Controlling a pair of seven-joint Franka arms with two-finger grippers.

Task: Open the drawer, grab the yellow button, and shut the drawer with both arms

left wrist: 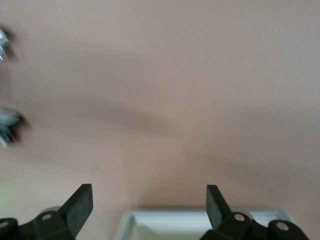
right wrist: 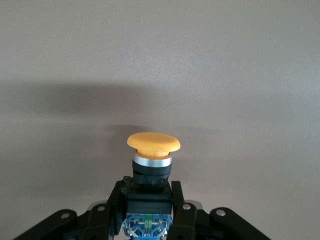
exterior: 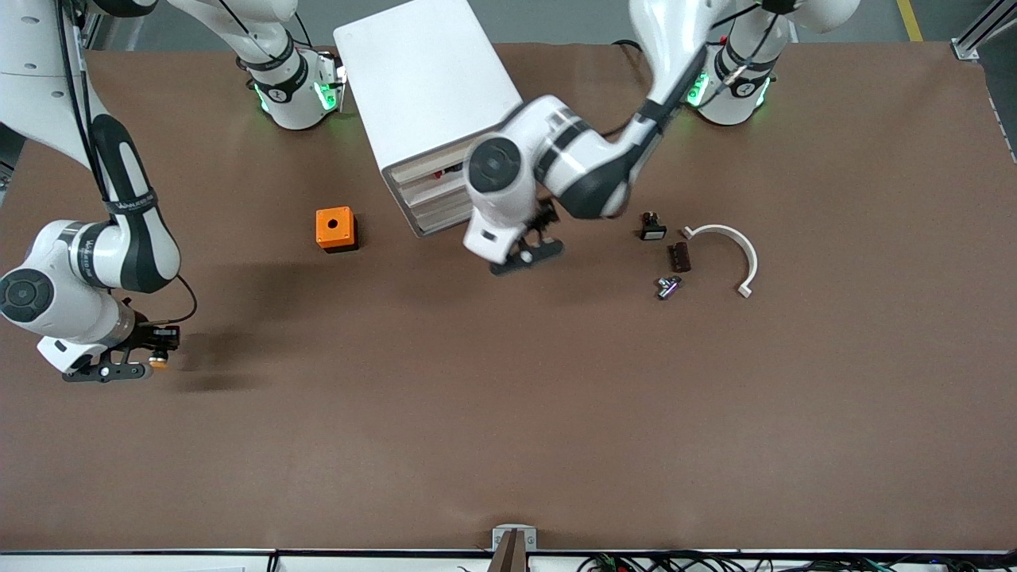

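broad brown table point(exterior: 508, 445), grey floor point(exterior: 572, 20) along its edge

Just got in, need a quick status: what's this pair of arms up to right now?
The right gripper is shut on the button, holding it over bare table at the right arm's end. The left gripper hangs open in front of the white cabinet, just off its top drawer, whose front edge shows between the fingers. So the button is out, and the drawer looks pushed shut.
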